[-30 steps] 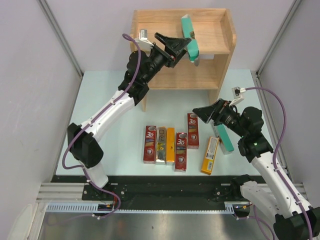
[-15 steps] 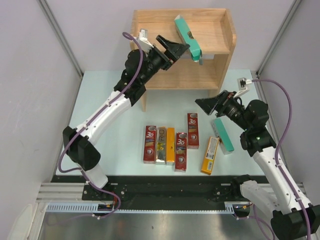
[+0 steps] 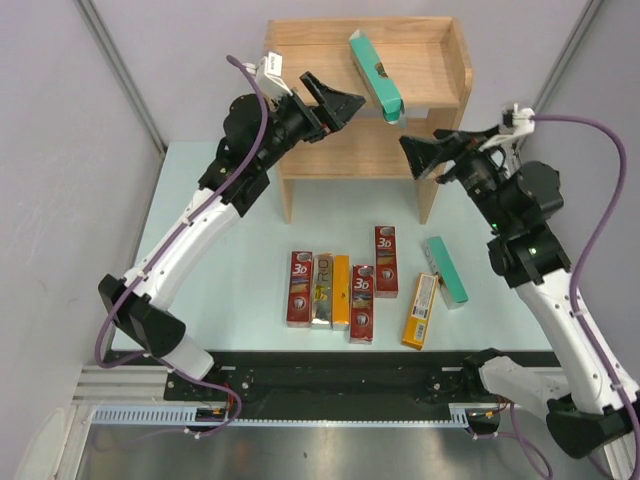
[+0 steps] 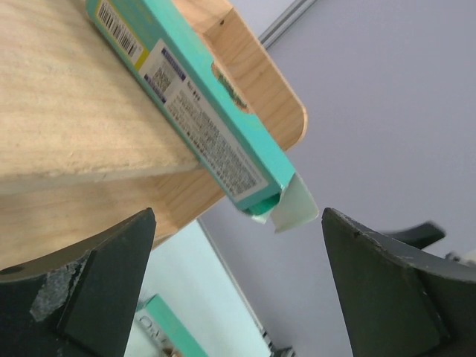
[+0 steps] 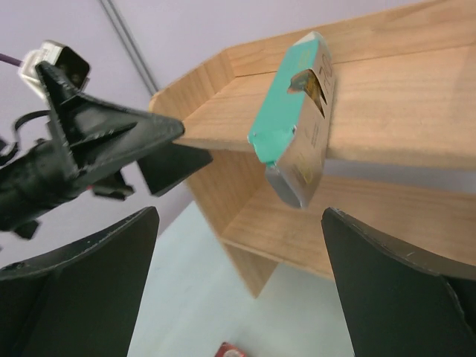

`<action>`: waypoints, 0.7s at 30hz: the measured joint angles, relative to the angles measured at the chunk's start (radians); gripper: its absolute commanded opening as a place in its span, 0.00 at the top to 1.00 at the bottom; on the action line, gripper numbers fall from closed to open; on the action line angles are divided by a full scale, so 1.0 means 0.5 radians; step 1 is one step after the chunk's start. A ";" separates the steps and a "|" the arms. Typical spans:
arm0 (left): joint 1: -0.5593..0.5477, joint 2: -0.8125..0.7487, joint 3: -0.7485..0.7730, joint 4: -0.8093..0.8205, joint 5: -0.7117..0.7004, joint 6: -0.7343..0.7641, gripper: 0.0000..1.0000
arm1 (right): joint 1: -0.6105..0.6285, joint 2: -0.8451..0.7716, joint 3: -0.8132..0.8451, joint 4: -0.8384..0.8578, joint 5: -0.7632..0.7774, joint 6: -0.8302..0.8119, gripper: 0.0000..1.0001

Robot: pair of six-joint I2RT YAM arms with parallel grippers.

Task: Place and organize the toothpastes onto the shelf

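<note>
Top view: the teal carton (image 3: 375,72) lies slanted on the shelf (image 3: 300,45)'s upper tier at the table (image 3: 220,250)'s far edge. It overhangs the tier's front, between the left gripper (image 3: 348,108) and right gripper (image 3: 412,158), both spread and empty.
Left wrist: its end flap hangs open.
Right wrist: a grey side face shows.

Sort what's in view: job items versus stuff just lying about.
Job:
shelf
teal carton on its top tier
loose teal carton
red 3D cartons
silver carton
orange cartons

Not the job (rig fixtures only):
table
purple cables
front rail

"3D" on the red cartons (image 3: 300,289); silver carton (image 3: 322,290) perhaps reads "R.O"
</note>
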State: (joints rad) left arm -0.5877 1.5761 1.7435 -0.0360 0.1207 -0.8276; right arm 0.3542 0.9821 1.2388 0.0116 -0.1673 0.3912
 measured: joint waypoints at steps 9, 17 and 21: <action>0.004 -0.287 -0.250 -0.222 0.045 0.214 0.00 | 0.396 0.470 0.279 0.015 0.486 -0.492 0.02; 0.015 -0.630 -0.588 -0.268 0.044 0.312 0.00 | 0.588 0.654 0.426 0.080 0.886 -0.785 0.02; 0.019 -0.732 -0.712 -0.269 0.044 0.330 0.00 | 0.599 0.732 0.481 0.156 1.005 -0.877 0.04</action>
State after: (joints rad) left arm -0.5781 1.2102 1.3876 -0.1703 0.1429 -0.6628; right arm 0.6537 1.3483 1.4792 0.0898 0.3351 -0.0475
